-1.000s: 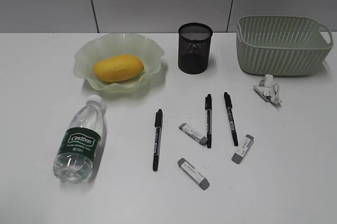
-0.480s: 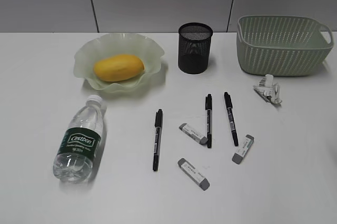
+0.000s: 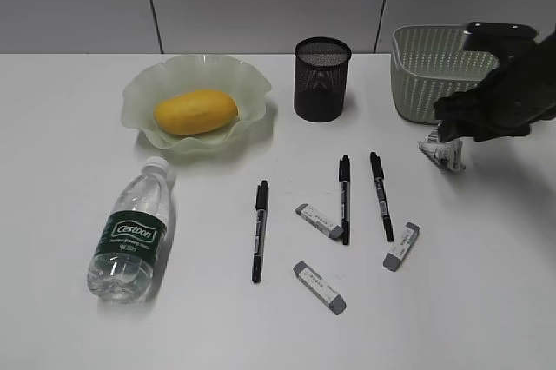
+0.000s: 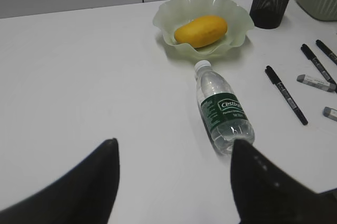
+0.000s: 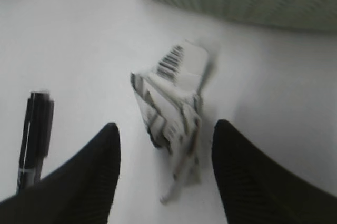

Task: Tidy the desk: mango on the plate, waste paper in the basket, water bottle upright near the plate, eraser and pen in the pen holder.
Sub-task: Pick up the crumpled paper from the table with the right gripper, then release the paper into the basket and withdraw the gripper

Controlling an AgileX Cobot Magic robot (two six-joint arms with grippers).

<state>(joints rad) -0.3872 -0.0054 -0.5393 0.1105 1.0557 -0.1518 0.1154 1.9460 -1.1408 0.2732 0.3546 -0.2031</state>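
Mango (image 3: 195, 112) on plate (image 3: 252, 83), water bottle (image 3: 130, 235) lying flat, right gripper (image 3: 447, 137) above waste paper (image 3: 445, 155) beside basket (image 3: 426, 75)

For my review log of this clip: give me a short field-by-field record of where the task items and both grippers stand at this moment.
mango: lying on the plate
water bottle: on its side on the desk, cap toward the plate
waste paper: on the desk in front of the basket, not in it
pens and erasers: three pens, three erasers, all loose on the desk
pen holder: upright, nothing seen in it
right gripper: open, fingers either side of the waste paper
left gripper: open, empty, short of the bottle
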